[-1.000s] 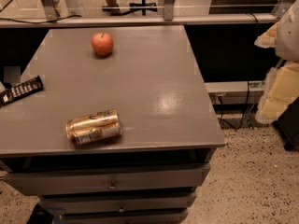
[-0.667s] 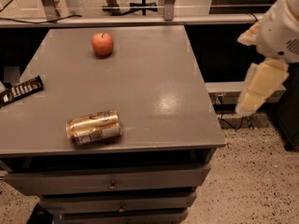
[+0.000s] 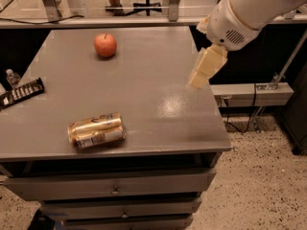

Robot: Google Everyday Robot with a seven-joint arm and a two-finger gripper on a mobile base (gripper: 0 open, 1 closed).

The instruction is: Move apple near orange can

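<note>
The red-orange apple point(image 3: 105, 45) stands on the grey table point(image 3: 158, 66) near its far edge, left of centre. The gold-orange can point(image 3: 96, 130) lies on its side near the table's front left edge, well apart from the apple. My gripper point(image 3: 202, 71), cream-coloured, hangs from the white arm point(image 3: 249, 8) above the table's right edge. It is far to the right of the apple and holds nothing that I can see.
A dark snack bar wrapper point(image 3: 21, 92) lies at the table's left edge. A small bottle point(image 3: 12, 76) stands beyond that edge. Drawers point(image 3: 115, 188) sit under the tabletop. A rail and cables point(image 3: 249, 95) are on the right, over a speckled floor.
The arm and gripper have swung left from the right border to above the table's right edge. The apple, can and wrapper have not moved.
</note>
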